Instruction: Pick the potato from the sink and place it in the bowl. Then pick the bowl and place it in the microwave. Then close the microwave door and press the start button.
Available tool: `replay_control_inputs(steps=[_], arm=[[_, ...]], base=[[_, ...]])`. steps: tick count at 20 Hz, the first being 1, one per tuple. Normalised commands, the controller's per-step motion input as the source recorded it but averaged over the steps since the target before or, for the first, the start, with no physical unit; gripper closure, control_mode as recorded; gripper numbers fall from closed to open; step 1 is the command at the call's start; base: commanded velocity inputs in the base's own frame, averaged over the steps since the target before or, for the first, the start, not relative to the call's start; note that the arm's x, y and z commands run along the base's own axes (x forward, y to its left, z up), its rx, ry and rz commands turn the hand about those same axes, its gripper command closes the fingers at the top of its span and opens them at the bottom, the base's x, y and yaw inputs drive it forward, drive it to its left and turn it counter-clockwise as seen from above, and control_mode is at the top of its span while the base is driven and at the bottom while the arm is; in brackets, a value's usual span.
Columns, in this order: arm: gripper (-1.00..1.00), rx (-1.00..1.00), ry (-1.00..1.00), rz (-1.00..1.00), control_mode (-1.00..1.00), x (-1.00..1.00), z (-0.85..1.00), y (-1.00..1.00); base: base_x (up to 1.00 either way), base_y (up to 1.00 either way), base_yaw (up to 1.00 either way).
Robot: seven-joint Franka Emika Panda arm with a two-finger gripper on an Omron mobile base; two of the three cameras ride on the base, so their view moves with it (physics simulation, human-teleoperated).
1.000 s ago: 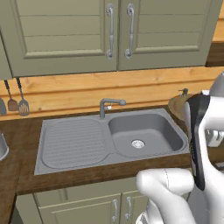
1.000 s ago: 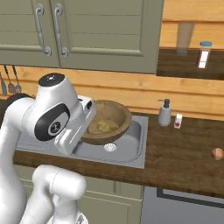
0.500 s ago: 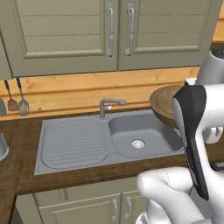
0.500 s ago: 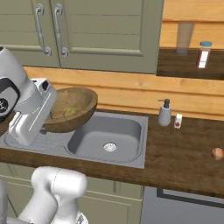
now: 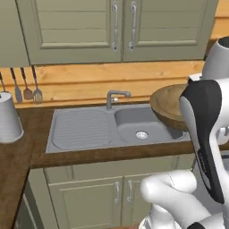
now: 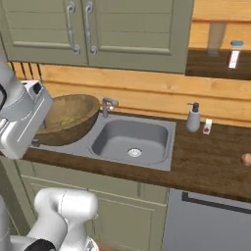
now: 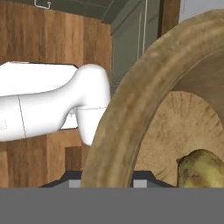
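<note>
While bowl [image 6: 66,119] hangs above sink [image 6: 132,140] edge, potato [image 7: 202,168] inside.

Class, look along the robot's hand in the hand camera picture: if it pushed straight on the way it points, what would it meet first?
The rim of the wooden bowl, right in front of the hand, which seems to grip it already. The potato lies inside, just past the rim.

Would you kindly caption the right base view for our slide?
Arm carries the wooden bowl, potato inside, left of the emptied sink.
</note>
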Motion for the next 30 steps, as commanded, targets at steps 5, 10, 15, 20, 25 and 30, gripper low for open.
replay_control_inputs(steps=[5, 10, 15, 20, 25, 30], arm=[[1.0, 0.0, 0.0, 0.0, 1.0, 0.0, 0.0, 0.0], [1.0, 0.0, 0.0, 0.0, 1.0, 0.0, 0.0, 0.0], [1.0, 0.0, 0.0, 0.0, 1.0, 0.0, 0.0, 0.0], [1.0, 0.0, 0.0, 0.0, 1.0, 0.0, 0.0, 0.0], [1.0, 0.0, 0.0, 0.0, 1.0, 0.0, 0.0, 0.0], [1.0, 0.0, 0.0, 0.0, 1.0, 0.0, 0.0, 0.0]], base=[[-0.53, 0.0, 0.73], [-0.06, -0.01, 0.95], [0.0, 0.0, 0.99], [0.0, 0.0, 0.99], [0.0, 0.0, 0.99], [0.01, -0.08, 0.98]])
